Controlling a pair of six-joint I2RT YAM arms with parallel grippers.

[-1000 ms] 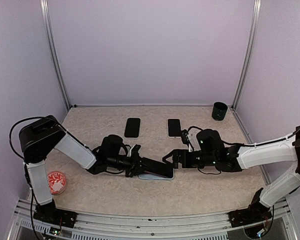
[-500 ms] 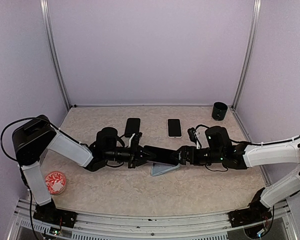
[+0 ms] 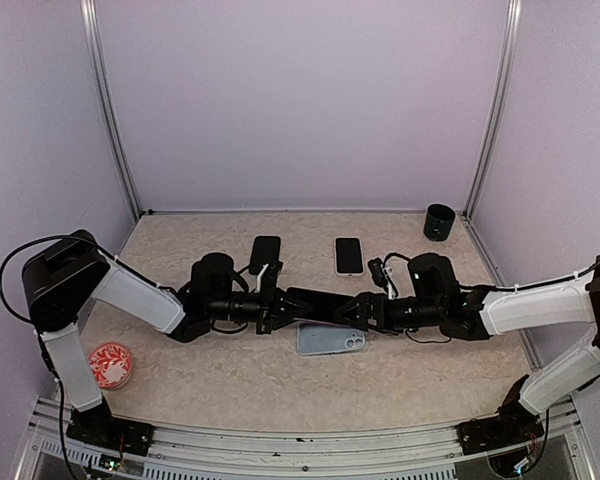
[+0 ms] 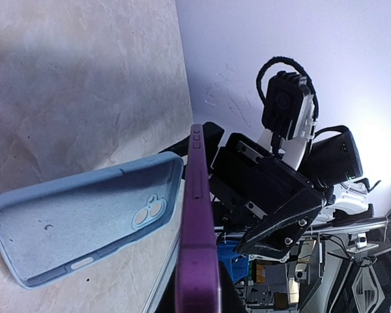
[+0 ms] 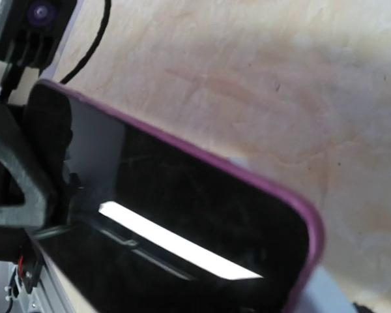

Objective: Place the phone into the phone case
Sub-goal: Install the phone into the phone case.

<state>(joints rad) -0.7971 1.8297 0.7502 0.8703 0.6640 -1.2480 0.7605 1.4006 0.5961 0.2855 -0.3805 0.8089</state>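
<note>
Top external view is showing the left claw point(image 3: 280, 310) clamping tight on one end of the purple phone point(image 3: 325, 306), which is hanging level just above the blue case point(image 3: 332, 340). The right claw point(image 3: 365, 312) is standing with its jaws spread wide at the phone's other end; whether its fingers are touching the phone I cannot tell. Left wrist view is catching the phone point(image 4: 199, 228) edge-on, with the case point(image 4: 85, 222) lying open side up on the table point(image 4: 72, 78) beside it, camera cut-out showing. Right wrist view is filling with the dark screen of the phone point(image 5: 182, 222).

Beyond the case, toward the back wall, a black phone point(image 3: 265, 254) and a white-edged phone point(image 3: 348, 255) are lying flat. Farther back and right of the case, a black cup point(image 3: 439, 221) is standing upright. Well left of the case, a red-and-white dish point(image 3: 111, 364) is sitting near the left arm's base.
</note>
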